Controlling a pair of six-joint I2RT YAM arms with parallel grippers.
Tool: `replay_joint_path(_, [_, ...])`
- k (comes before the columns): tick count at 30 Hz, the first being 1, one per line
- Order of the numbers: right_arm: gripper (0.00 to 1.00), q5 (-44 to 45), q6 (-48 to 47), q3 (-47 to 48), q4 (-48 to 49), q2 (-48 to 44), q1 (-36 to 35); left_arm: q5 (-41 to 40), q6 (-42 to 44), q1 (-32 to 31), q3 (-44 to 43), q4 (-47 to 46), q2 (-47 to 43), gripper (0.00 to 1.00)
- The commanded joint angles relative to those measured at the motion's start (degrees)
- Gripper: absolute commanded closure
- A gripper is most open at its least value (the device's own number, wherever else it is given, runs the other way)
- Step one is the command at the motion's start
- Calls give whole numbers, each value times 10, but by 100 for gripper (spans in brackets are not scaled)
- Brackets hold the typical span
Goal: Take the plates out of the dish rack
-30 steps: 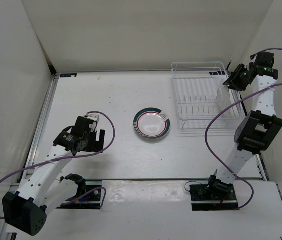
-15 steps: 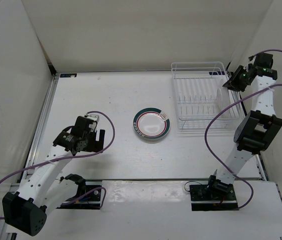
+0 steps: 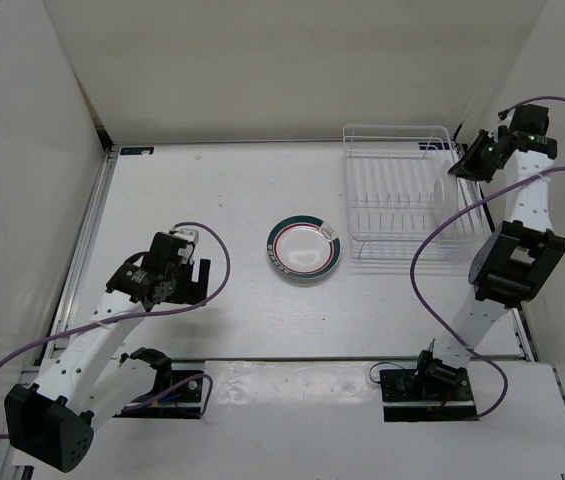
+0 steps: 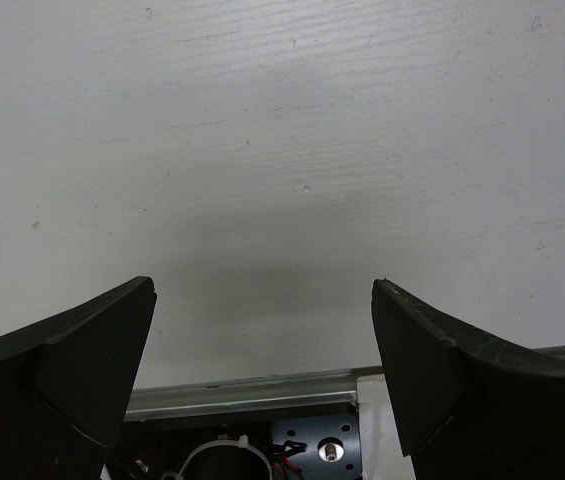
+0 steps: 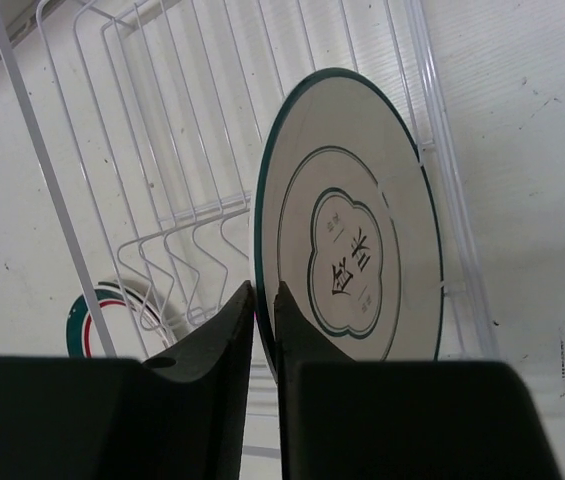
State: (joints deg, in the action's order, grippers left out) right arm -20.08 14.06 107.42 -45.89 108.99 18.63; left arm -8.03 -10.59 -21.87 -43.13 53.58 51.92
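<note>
The white wire dish rack (image 3: 394, 128) stands at the back right of the table. One plate (image 5: 362, 240), white with a thin dark rim and a grey centre motif, stands upright in the rack (image 5: 162, 150); from above it is a thin disc (image 3: 440, 192). My right gripper (image 5: 264, 300) is shut on its near rim, one finger on each face, at the rack's right end (image 3: 462, 165). A second plate (image 3: 304, 249) with a green-and-red band lies flat on the table left of the rack. My left gripper (image 4: 264, 290) hangs open over bare table (image 3: 197, 275), holding nothing.
White walls close the table in at the back and on both sides. A metal rail (image 4: 242, 392) runs along the near edge below my left gripper. The right arm's purple cable (image 3: 432, 240) loops over the rack's right front corner.
The right gripper's jaws have closed onto the upright plate's rim. The plate now shows a little more clearly in the rack from above. The left arm has not moved.
</note>
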Motion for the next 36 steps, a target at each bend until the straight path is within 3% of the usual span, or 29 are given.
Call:
replay_joint_path(1, [86, 1, 4, 40, -25, -1, 2, -8, -1, -1, -23, -1, -4, 0])
replay_joint_path(20, [89, 5, -6, 113, -63, 8, 4, -6, 0, -2, -24, 2, 9, 0])
replay_joint_path(24, [100, 4, -4, 175, -82, 6, 4, -8, 0, -1, -23, 1, 8, 0])
replay_joint_path(36, [100, -36, 26, 212, -71, -55, -2, -6, 0, -3, -23, 1, 6, 0])
